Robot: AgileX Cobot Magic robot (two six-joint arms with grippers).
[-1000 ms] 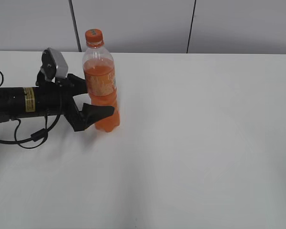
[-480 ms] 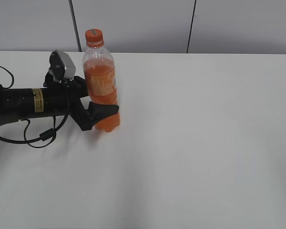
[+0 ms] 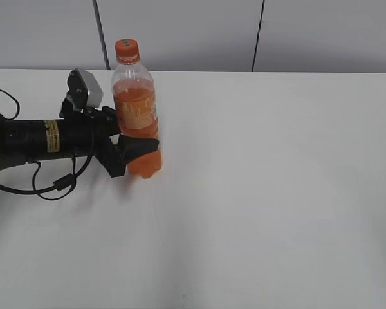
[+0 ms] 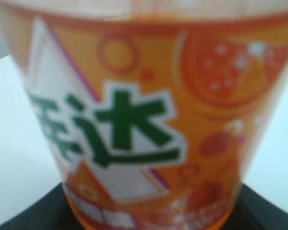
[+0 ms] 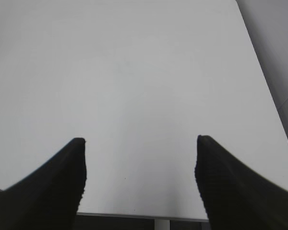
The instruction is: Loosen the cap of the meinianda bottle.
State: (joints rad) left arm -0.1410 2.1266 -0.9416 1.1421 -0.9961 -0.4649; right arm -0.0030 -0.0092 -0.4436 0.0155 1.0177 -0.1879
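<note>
The meinianda bottle (image 3: 135,109) stands upright at the back left of the white table, its orange cap (image 3: 127,46) on top. My left gripper (image 3: 140,148) reaches in from the left and is closing on the bottle's lower body just under the label. The near finger lies across the bottle's front and the far finger is hidden behind it. In the left wrist view the label (image 4: 134,124) fills the frame, with black finger parts at both bottom corners. My right gripper (image 5: 140,141) is open and empty above bare table; it is out of the exterior view.
The white table (image 3: 264,180) runs to a grey panelled wall behind. The left arm's black cable (image 3: 48,187) loops on the table at the left. The right wrist view shows the table's edge (image 5: 149,216) close below the fingers.
My left gripper has stayed at the bottle, and its fingers are closing on the lower body. The bottle stays upright in place.
</note>
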